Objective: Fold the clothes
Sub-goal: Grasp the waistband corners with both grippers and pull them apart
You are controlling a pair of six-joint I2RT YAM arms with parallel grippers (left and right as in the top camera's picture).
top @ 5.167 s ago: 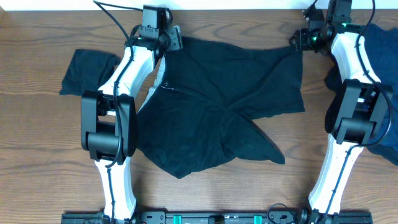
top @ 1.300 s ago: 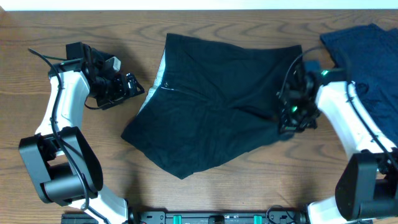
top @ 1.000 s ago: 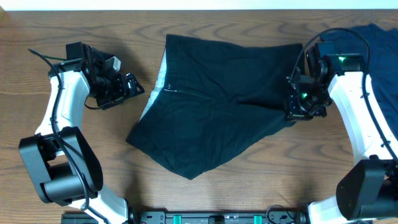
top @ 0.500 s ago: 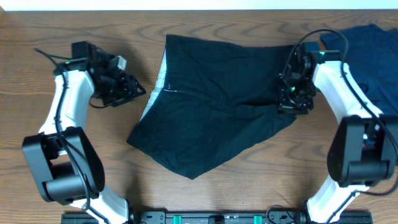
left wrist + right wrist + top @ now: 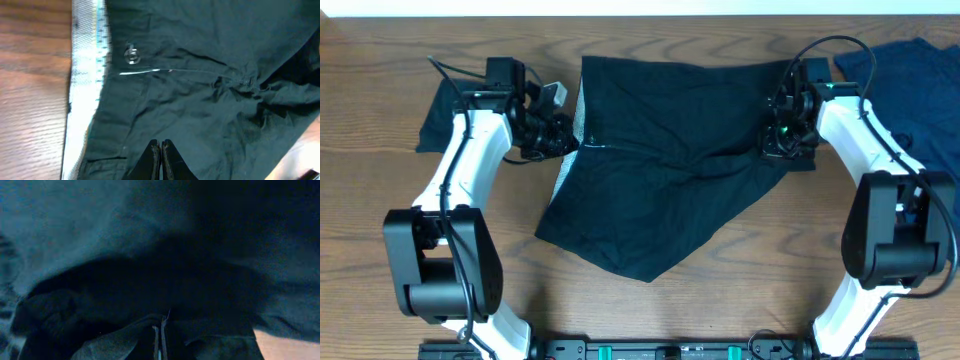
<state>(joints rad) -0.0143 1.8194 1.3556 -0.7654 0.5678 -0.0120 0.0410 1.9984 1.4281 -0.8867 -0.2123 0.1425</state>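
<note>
The left end effector (image 5: 563, 140) has swung in and is shut, empty, above the black garment's pale left edge, mid-way across the desk (image 5: 720, 310). The right end effector (image 5: 782, 150) still pinches its far right corner, so folding can probably begin.

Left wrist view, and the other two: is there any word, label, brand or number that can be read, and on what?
No text can be read in any view.
On the pale inner strip of the black garment: faint bluish marks, too blurred to read.
On the button of that garment: too small to show any lettering.
</note>
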